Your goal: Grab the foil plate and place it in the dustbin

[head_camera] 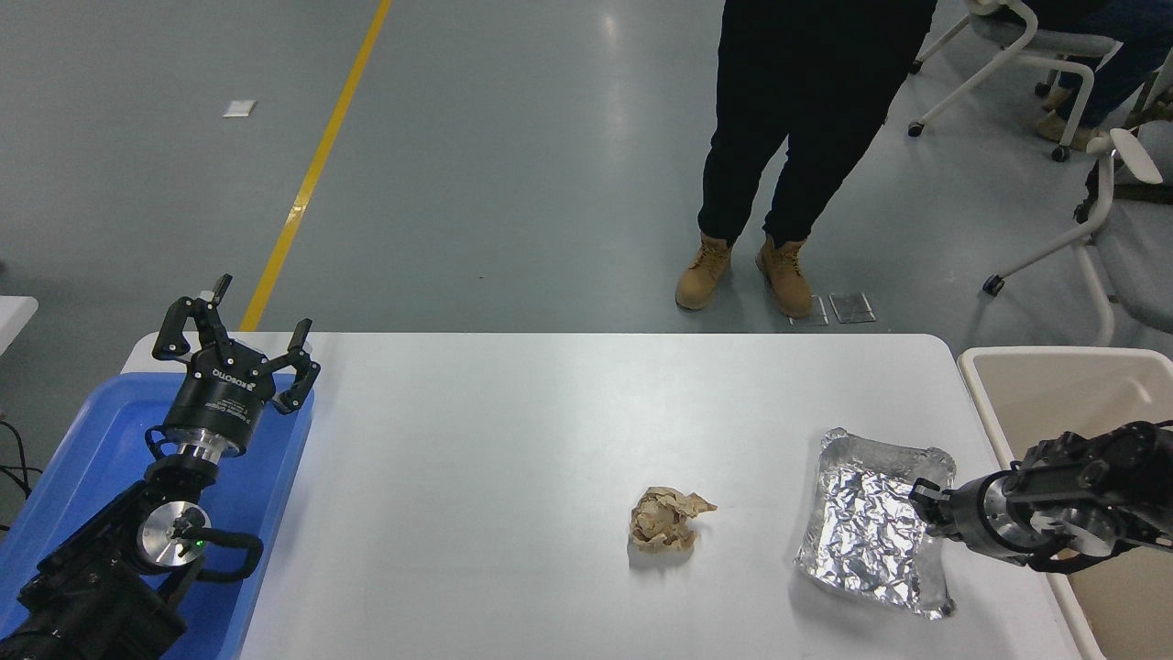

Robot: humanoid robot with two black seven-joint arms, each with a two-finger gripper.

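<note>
The foil plate [866, 522], shiny and crinkled, lies on the right part of the white table [513, 412]. My right gripper [927, 510] reaches in from the right edge and is shut on the plate's right rim, its fingertips mostly hidden against the foil. Just right of the table stands the cream dustbin [985, 394], with my right arm passing over its near rim. My left gripper [240, 325] is parked open above the table's far left corner, holding nothing.
A crumpled brown paper ball [666, 519] lies left of the plate. Under my left arm sits a blue tray [64, 458]. A person in dark trousers and tan boots [742, 275] stands beyond the far edge. Office chairs [1090, 202] stand at the upper right.
</note>
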